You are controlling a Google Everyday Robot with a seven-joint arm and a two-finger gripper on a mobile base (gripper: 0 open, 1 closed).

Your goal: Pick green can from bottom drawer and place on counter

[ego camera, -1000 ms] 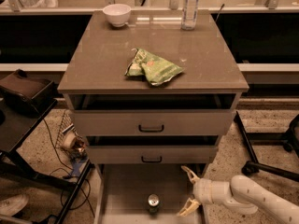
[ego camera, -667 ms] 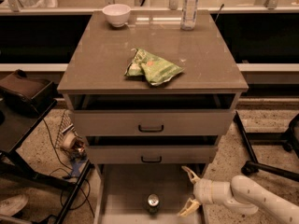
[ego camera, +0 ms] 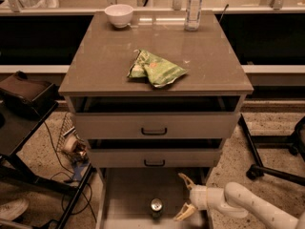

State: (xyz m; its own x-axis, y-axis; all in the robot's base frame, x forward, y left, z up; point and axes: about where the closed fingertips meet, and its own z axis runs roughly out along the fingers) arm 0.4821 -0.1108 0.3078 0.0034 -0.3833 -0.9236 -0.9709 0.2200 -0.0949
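The green can (ego camera: 156, 207) stands upright on the floor of the pulled-out bottom drawer (ego camera: 125, 202), near its front, silver top showing. My gripper (ego camera: 184, 198) is at the drawer's right side, just right of the can and apart from it. Its two pale fingers are spread open and empty, pointing left toward the can. The white arm runs off to the lower right. The counter (ego camera: 105, 56) is the glossy grey-brown top of the cabinet above.
On the counter lie a wrinkly green snack bag (ego camera: 155, 69), a white bowl (ego camera: 119, 15) at the back left and a clear bottle (ego camera: 193, 8) at the back right. Two drawers with black handles (ego camera: 154, 130) sit above. A black stand (ego camera: 24, 109) is left, chair legs (ego camera: 267, 161) right.
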